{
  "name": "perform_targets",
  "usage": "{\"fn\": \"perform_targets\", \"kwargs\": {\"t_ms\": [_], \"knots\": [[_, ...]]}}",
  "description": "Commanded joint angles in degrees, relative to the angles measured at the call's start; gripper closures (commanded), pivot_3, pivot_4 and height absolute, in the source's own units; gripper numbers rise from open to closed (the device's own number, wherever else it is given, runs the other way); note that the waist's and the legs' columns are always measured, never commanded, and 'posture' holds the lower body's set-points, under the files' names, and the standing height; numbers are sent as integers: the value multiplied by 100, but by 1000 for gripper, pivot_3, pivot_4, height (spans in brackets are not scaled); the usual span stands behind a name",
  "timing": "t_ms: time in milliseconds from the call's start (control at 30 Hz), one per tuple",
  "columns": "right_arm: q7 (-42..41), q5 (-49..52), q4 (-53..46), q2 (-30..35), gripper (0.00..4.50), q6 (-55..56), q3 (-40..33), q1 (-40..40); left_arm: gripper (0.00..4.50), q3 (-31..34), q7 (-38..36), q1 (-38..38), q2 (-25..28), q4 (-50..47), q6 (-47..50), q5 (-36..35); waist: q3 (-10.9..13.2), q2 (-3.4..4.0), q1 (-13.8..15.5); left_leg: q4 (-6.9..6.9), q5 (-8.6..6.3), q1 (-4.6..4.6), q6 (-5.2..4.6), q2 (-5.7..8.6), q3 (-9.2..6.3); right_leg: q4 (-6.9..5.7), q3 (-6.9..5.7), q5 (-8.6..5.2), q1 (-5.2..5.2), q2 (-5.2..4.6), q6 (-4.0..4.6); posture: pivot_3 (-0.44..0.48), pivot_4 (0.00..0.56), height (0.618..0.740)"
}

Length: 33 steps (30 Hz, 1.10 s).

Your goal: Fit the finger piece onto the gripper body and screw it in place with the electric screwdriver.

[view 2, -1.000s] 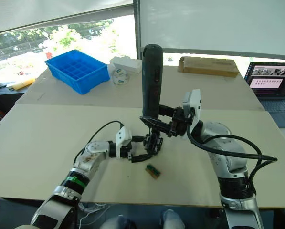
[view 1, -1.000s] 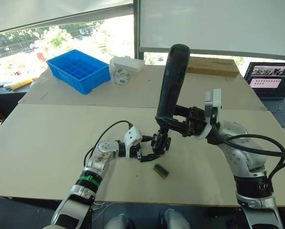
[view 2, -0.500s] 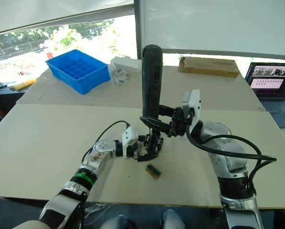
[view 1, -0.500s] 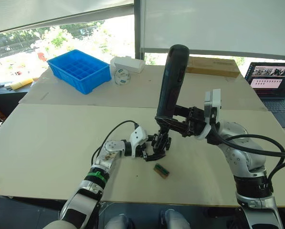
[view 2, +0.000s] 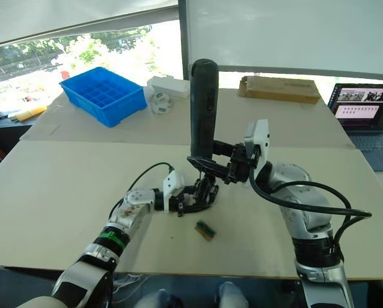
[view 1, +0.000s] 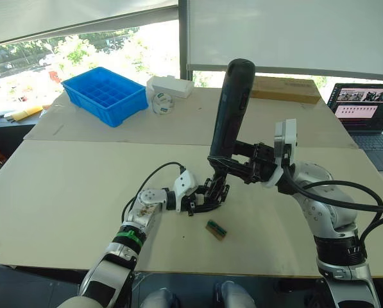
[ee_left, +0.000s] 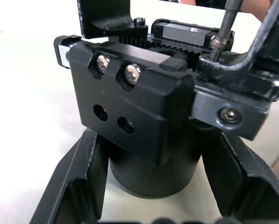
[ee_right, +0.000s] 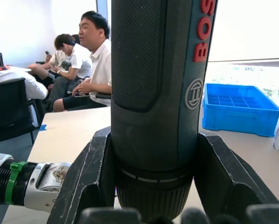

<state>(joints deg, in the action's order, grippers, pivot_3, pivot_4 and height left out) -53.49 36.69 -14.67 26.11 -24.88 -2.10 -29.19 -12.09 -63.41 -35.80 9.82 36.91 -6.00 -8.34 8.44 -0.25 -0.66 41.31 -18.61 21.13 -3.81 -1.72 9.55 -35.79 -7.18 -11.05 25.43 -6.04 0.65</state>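
Note:
The gripper body (view 1: pixel 215 191) stands on the table at centre, black with a round base (ee_left: pixel 153 172). My left gripper (view 1: pixel 199 202) is shut on that base, one finger (ee_left: pixel 78 186) on each side. A black finger piece (ee_left: pixel 239 84) sits on the body's top beside the toothed rack. My right gripper (view 1: pixel 233 168) is shut on the electric screwdriver (view 1: pixel 233 109), which stands upright over the body. The screwdriver's thin metal bit (ee_left: pixel 227 21) rests on a screw head (ee_left: pixel 215 44) in the finger piece. In the right wrist view, fingers (ee_right: pixel 90 177) clasp the tool's barrel (ee_right: pixel 158 93).
A small green-and-brown block (view 1: pixel 216 229) lies just in front of the body. At the back stand a blue compartment tray (view 1: pixel 106 94), a white box (view 1: pixel 170 85), a tape roll (view 1: pixel 162 102), a cardboard box (view 1: pixel 286 88) and a laptop (view 1: pixel 364 115). People (ee_right: pixel 90 56) sit beyond the table.
My left gripper has moved right from beside the gripper body and closed around its base. The right gripper and screwdriver have stayed put.

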Motion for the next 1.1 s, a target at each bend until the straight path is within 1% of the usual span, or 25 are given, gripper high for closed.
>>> {"fn": "perform_targets", "kwargs": {"t_ms": [33,433,667,1100], "knots": [[18,-4,-198,-12,2589,194,-41,-145,2140,-89,-91,110,-17,-31,29,58,0,0,0,0,0,0,0,0,0,0,0,0,0,0,0,0,150,740],[319,-414,-47,-103,2589,169,253,-88,2140,-40,94,364,-40,-269,179,7,0,0,-8,-1,0,-6,0,-1,0,-1,1,0,-5,-1,0,0,150,740],[393,-283,-157,-75,2589,-71,343,20,2140,-16,220,522,-43,-460,322,0,-1,1,-20,-6,0,-21,0,-4,0,-2,6,0,-13,-2,0,0,150,740],[712,-487,-142,-43,2589,-149,540,344,2140,-30,445,673,-139,-682,490,13,-7,0,-12,-25,-1,-57,0,-3,1,-1,11,-1,-37,-14,1,0,150,740]]}}
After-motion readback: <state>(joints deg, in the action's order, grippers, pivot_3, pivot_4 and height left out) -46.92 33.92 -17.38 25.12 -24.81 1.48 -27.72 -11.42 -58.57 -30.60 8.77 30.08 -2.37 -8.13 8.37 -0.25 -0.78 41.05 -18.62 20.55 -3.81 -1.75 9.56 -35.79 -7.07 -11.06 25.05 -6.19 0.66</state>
